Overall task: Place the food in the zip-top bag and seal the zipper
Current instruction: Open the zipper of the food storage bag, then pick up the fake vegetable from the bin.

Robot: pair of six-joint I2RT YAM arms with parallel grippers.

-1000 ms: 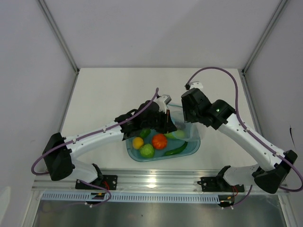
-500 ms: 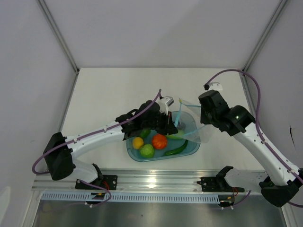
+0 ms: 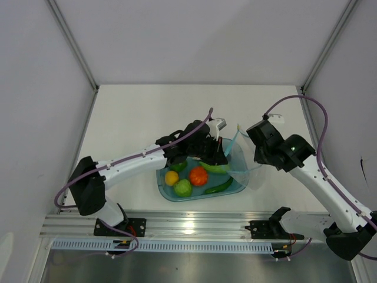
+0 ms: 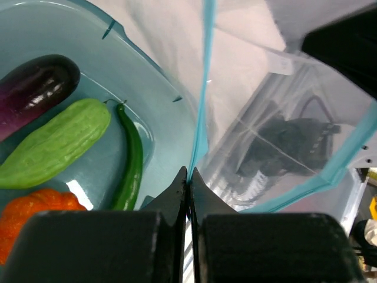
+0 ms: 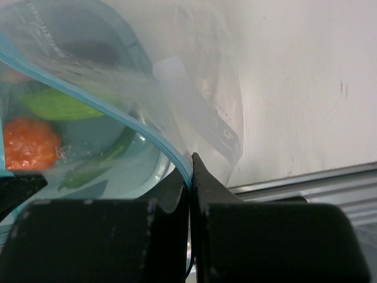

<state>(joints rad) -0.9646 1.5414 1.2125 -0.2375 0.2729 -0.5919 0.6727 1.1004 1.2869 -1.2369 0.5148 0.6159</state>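
White tabletop [image 3: 135, 118], bare walls [image 3: 206, 41], and all the action sat at 6 o'clock by the arm bases. Nearest, the blue tub [image 3: 203, 197] held every piece of food: yellow-orange fruit [image 3: 171, 177], green fruit [image 3: 182, 187], tomato [image 3: 198, 175], then chili [image 4: 132, 165], cucumber [image 4: 53, 144] and eggplant [image 4: 35, 88]. Nothing was bagged yet. Just beyond, at the tub's 3 o'clock edge, the zip-top bag [image 4: 265, 118] hung between the arms. The left gripper [image 4: 188, 177] was clenched on the zipper [image 4: 203, 88]; the right gripper [image 5: 189, 168] pinched the opposite lip. The change: a second earlier both were bunched over the tub, then the right arm swung toward 3 o'clock, spreading the mouth. Ready for loading, I'd judge, though both grippers were occupied.
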